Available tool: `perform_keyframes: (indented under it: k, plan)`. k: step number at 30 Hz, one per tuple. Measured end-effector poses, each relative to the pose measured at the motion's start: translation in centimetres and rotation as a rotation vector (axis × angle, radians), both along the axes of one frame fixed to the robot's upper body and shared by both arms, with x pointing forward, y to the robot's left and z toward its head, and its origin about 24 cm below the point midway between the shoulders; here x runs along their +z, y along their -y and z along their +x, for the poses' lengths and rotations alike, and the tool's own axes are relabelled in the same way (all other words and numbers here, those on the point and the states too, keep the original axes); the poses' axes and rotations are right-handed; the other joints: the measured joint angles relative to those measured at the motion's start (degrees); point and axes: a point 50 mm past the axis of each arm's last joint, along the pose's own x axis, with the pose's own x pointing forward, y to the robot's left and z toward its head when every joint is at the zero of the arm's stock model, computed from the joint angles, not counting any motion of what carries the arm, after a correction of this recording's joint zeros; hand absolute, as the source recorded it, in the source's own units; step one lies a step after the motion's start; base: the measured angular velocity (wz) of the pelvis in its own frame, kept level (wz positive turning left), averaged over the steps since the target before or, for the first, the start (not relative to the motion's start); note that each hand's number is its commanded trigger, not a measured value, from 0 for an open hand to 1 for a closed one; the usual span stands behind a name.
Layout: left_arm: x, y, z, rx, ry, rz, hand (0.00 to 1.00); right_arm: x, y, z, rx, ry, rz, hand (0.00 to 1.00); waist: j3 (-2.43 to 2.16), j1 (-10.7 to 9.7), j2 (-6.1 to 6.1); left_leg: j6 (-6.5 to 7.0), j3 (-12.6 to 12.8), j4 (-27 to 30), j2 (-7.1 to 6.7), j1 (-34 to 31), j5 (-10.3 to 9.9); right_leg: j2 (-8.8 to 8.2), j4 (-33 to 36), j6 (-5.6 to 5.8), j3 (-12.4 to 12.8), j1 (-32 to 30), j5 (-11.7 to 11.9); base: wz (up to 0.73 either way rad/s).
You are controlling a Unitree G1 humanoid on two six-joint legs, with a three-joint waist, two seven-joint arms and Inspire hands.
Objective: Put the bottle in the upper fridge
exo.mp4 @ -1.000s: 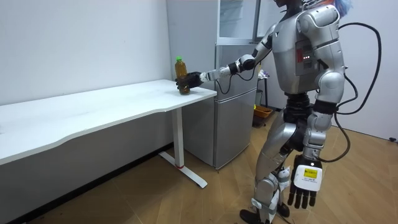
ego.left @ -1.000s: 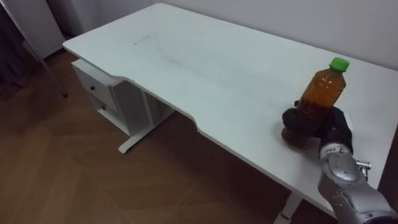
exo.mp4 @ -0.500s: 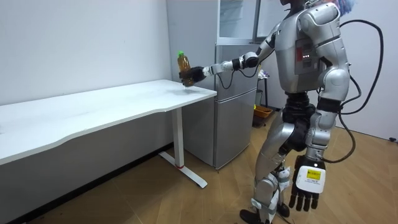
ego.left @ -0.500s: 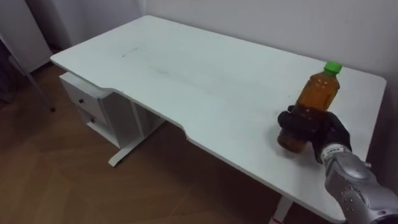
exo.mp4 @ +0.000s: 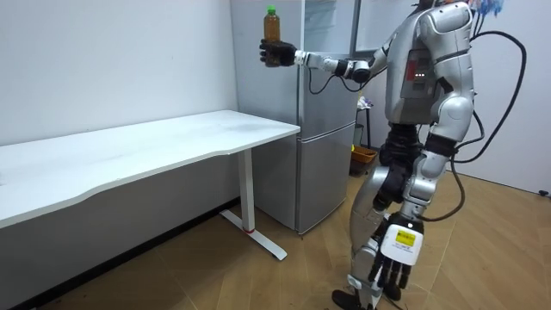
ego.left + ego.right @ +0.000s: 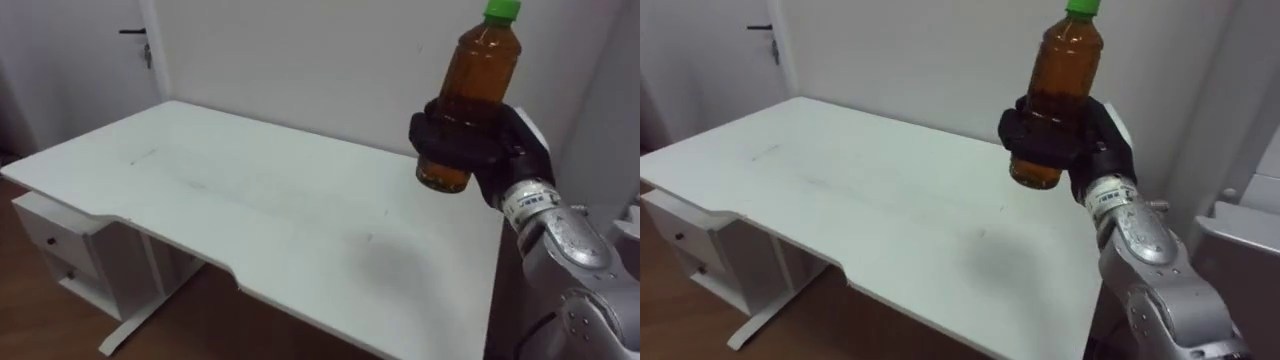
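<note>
Standing beside the fridge (image 5: 325, 164), the robot held the bottle (image 6: 478, 70) upright, high above the table (image 6: 250, 200) end, its right robot hand (image 6: 502, 150) wrapped round the lower half. Its left robot hand (image 5: 392, 263) hung by its thigh, fingers straight.

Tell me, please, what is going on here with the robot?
The robot stands by the end of the white table, next to the fridge. Its right hand is wrapped round a bottle of brown drink with a green cap and holds it upright, high above the table. The left hand hangs open at its side. The bottle is not yet in the fridge.
</note>
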Motion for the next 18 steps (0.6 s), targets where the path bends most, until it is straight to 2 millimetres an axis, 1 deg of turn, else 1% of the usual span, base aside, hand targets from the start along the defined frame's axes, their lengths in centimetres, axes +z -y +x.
perform_keyframes:
  k: [3,4,5,7,10,13,15,17,18]
  plan:
    - [0.1,-0.3,0.1,0.025,-0.004,0.011,0.0,0.6,-0.5,-0.5,0.008,0.033,-0.048,1.0,-0.01,-1.11,-0.11,0.02,0.08,-0.07,0.27,0.88,-0.19,0.67,-1.84,0.03,0.04,1.56,0.89,-0.05]
    - [0.1,-0.5,0.1,0.02,-0.009,0.022,0.0,0.8,-0.6,-0.6,0.005,0.042,-0.071,1.0,-0.05,-1.33,-0.27,0.01,0.14,-0.17,0.35,1.2,-0.28,0.89,-2.29,0.05,0.45,1.82,1.06,-0.08]
    - [0.1,-0.5,0.1,0.009,-0.019,0.036,0.0,0.9,-0.7,-0.9,0.01,0.048,-0.08,1.0,-0.13,-1.75,-0.4,0.04,0.15,-0.21,0.39,1.48,-0.36,1.11,-2.85,0.09,0.76,2.25,1.33,-0.08]
    - [0.1,-0.6,-0.1,0.007,-0.03,0.042,0.0,1.2,-1.1,-1.3,0.029,0.06,-0.083,1.0,-0.12,-2.67,-0.41,0.17,0.13,-0.1,0.37,1.84,-0.59,1.6,-3.09,0.22,0.89,3.01,1.56,-0.02]
    - [0.1,-0.7,-0.1,-0.016,-0.047,0.052,0.0,1.8,-1.4,-2.0,0.05,0.093,-0.081,1.0,-0.12,-3.35,-0.44,0.37,0.39,-0.07,0.32,2.57,-0.98,1.7,-3.58,0.35,1.61,3.79,1.82,-0.04]
    - [0.2,-1.1,0.2,0.003,-0.037,0.065,0.0,3.1,-1.2,-2.6,0.05,0.142,-0.081,1.0,-0.14,-4.35,-0.69,0.51,0.79,0.19,0.39,2.5,-1.3,1.69,-3.54,0.44,1.72,3.78,1.89,-0.07]
    - [0.3,-1.3,0.4,0.023,-0.027,0.069,0.0,4.1,-1.0,-3.1,0.046,0.19,-0.095,1.0,-0.16,-4.38,-0.72,0.62,1.45,0.17,0.55,2.82,-1.54,1.69,-3.56,0.52,2.04,3.88,2.01,-0.16]
    - [0.4,-1.5,0.7,0.028,-0.018,0.073,0.0,5.3,-0.8,-3.8,0.043,0.243,-0.106,1.0,-0.14,-4.77,-0.75,0.8,1.97,0.01,0.58,3.63,-1.81,1.69,-3.65,0.69,3.1,4.48,2.13,-0.14]
    - [0.4,-1.5,0.7,0.027,-0.018,0.073,0.0,5.5,-0.7,-3.9,0.041,0.252,-0.11,1.0,-0.12,-4.89,-0.78,0.85,2.08,0.0,0.58,3.88,-1.91,1.69,-3.66,0.72,3.31,4.67,2.14,-0.12]
